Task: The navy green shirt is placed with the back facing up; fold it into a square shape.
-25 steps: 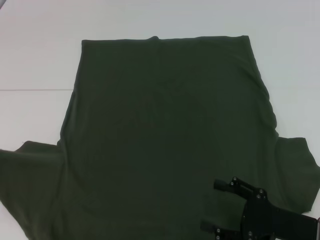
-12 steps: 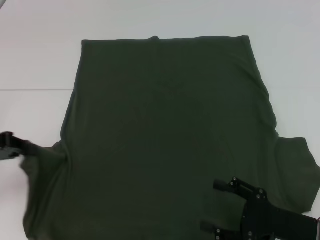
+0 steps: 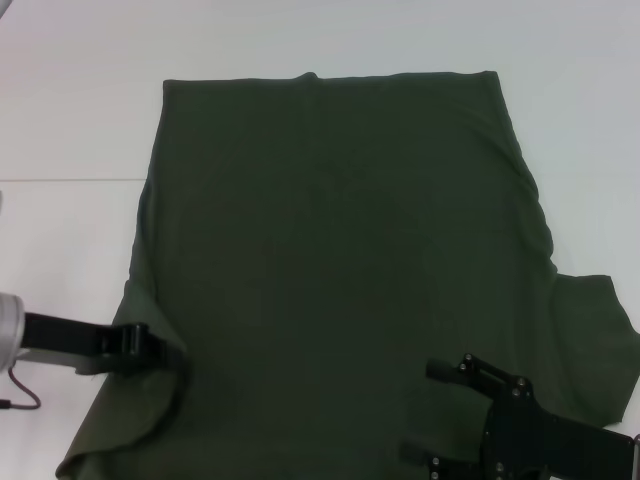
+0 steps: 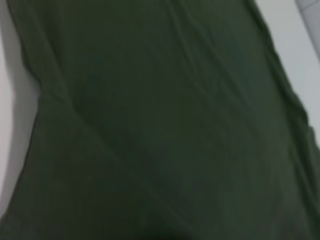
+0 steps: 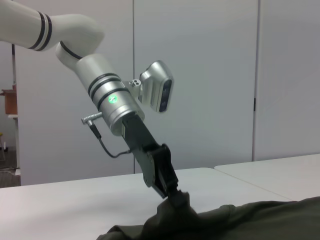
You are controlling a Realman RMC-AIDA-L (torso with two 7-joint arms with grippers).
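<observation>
Left gripper (image 3: 150,345) is clamped on the left sleeve of the shirt (image 3: 340,260), which is lifted and folded inward over the body. Spread flat on the white table (image 3: 70,110) is the remaining cloth. Right gripper (image 3: 440,410) is held open over the shirt's lower right part.

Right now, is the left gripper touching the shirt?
Touching. The right wrist view shows the left gripper pinching a raised peak of the shirt; the head view has its tip buried in the folded-in sleeve.
</observation>
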